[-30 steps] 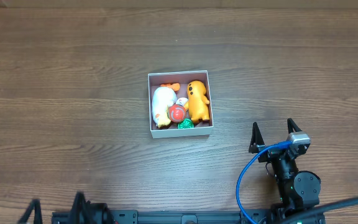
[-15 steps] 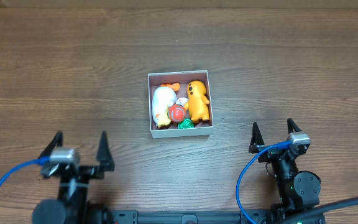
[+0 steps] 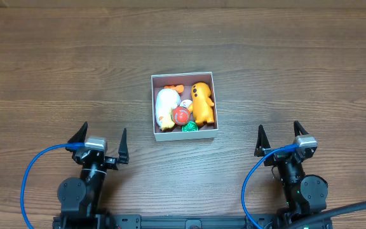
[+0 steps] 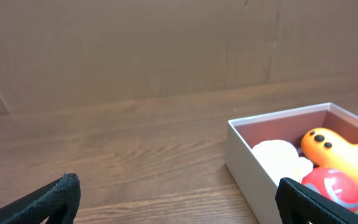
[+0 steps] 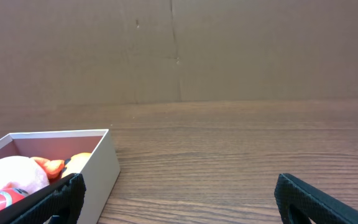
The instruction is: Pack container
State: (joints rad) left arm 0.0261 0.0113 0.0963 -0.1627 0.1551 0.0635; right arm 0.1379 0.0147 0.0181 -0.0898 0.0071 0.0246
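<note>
The container (image 3: 186,134) sits mid-table, at 2 to 3 o'clock from the left gripper (image 3: 104,129) and 10 o'clock from the right gripper (image 3: 278,126). Both grippers have their fingers spread wide and hold nothing. Only the overhead view shows all contents: white toy (image 3: 166,107), orange toy (image 3: 203,104), red ball (image 3: 181,116), green piece (image 3: 190,126). Both wrist views cut the container off at the frame edge.

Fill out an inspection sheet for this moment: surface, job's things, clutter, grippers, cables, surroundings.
Surface: wooden table, wood grain visible.
Job's things: container mid-table, holding a white toy, an orange toy, a red ball and a green piece.
Clutter: nothing seen.
Grippers: left gripper and right gripper both open, empty, apart from the container.
Cables: left blue cable and right blue cable loop beside the arms.
Surroundings: brown cardboard wall behind the table.
</note>
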